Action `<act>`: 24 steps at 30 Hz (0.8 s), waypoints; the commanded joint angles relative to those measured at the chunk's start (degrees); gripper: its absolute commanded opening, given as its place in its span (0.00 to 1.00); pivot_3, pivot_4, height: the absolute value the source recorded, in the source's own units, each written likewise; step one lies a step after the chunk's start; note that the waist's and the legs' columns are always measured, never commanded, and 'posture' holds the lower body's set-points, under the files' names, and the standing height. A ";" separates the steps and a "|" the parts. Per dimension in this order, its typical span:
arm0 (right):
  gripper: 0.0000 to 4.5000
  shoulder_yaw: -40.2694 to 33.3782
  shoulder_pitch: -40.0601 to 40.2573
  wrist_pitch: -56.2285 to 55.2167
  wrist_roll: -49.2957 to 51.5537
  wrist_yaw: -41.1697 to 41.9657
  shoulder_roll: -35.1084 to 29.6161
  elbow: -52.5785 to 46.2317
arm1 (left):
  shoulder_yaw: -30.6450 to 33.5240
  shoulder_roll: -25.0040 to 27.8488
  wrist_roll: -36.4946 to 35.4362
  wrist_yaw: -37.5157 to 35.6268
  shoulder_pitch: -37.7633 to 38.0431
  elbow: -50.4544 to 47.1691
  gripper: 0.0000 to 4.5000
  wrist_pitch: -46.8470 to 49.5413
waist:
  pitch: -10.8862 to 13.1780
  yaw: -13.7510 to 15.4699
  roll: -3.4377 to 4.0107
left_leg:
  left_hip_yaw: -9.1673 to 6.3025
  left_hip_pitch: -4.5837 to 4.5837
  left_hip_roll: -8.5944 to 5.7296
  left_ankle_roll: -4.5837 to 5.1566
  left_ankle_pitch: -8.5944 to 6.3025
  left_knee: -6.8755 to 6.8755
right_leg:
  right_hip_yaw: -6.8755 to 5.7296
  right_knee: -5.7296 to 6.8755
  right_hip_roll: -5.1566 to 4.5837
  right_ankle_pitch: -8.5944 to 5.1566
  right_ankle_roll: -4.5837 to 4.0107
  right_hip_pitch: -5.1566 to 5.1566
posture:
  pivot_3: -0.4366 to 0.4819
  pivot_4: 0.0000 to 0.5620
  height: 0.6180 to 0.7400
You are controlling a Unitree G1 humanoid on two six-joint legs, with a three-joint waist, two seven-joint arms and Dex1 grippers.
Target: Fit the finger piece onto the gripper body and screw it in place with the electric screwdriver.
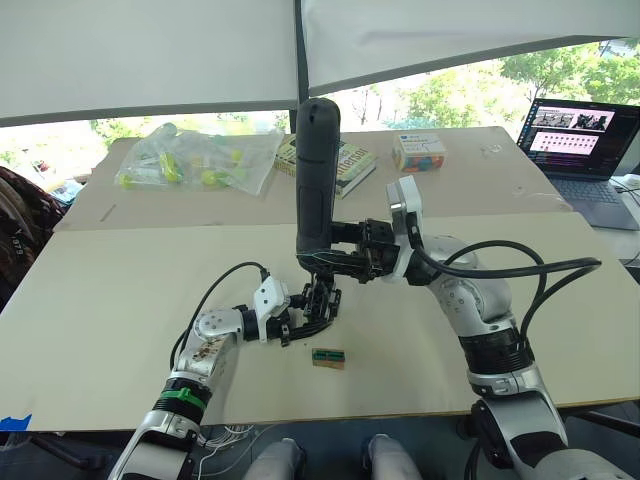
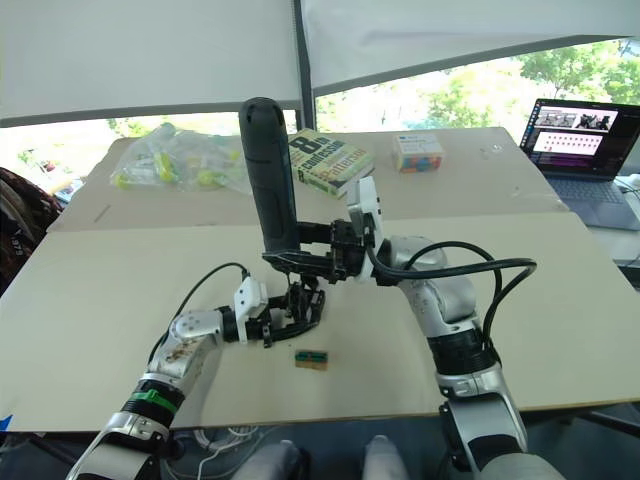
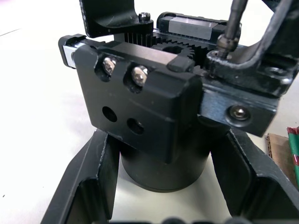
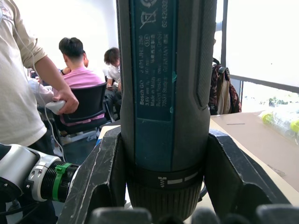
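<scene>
Bright windows and white blinds back a pale, matte tabletop, and from my remote seat I see the work gathered near its front middle. My right gripper is clamped around the lower part of the electric screwdriver, a smooth dark cylinder with a rounded top; its long axis stands almost vertical, rounded end up, bit end down toward the gripper body. In the right wrist view the black fingers press both sides of the tool's blue-black barrel, just above a ribbed collar. My left gripper lies low on the tabletop with its jaws closed on the gripper body's round black base. In the left wrist view that body is a blocky black assembly with bright screw heads, two empty round holes on its flat face, and gear teeth showing at the top; the screwdriver's thin metal bit comes down onto its far side. I cannot pick out the finger piece as a separate part. A small green and brown block lies on the tabletop just in front of the assembly. Farther back sit a clear plastic bag of yellow-green items, a book, a small box, and an open laptop at the far right.
</scene>
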 commanded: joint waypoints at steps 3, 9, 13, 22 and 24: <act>0.42 0.58 -0.48 0.14 -0.44 0.16 -0.10 -0.88 | -1.06 -0.40 1.05 0.36 0.85 1.26 0.52 1.49 | 0.00 -0.01 0.00 | 0.00 0.01 0.00 0.00 0.00 0.00 | 0.00 0.00 0.00 0.00 0.00 0.01 | 0.48 0.27 1.00; 0.42 2.12 0.25 0.66 -2.97 -1.26 -0.57 0.20 | -0.86 -0.52 0.94 1.03 1.15 0.78 0.52 2.16 | -0.05 0.01 -0.01 | 0.00 0.13 0.01 0.00 -0.01 0.00 | 0.00 -0.02 0.00 0.00 0.00 0.14 | 0.48 0.27 1.00; 0.42 2.79 0.39 0.90 -4.19 -2.16 -0.59 1.14 | -0.83 -0.44 0.89 1.15 1.26 0.54 0.52 2.56 | -0.27 -0.02 -0.01 | 0.00 0.24 0.01 0.01 -0.01 0.00 | 0.00 -0.04 0.01 -0.01 0.01 0.25 | 0.48 0.27 1.00; 0.42 4.68 0.94 1.47 -6.35 -4.36 -1.06 3.58 | -0.50 -0.26 0.58 1.26 1.33 0.18 0.52 2.76 | -0.57 -0.04 0.02 | 0.00 0.33 0.06 0.01 -0.02 -0.01 | 0.00 -0.04 0.05 -0.01 0.02 0.33 | 0.48 0.27 1.00; 0.42 4.76 0.93 0.95 -6.58 -4.72 -0.84 4.07 | -0.41 -0.20 0.44 1.18 1.43 -0.01 0.52 2.79 | -0.66 -0.07 0.03 | 0.00 0.34 0.06 0.01 -0.02 -0.01 | 0.01 -0.04 0.06 -0.01 0.02 0.33 | 0.48 0.27 1.00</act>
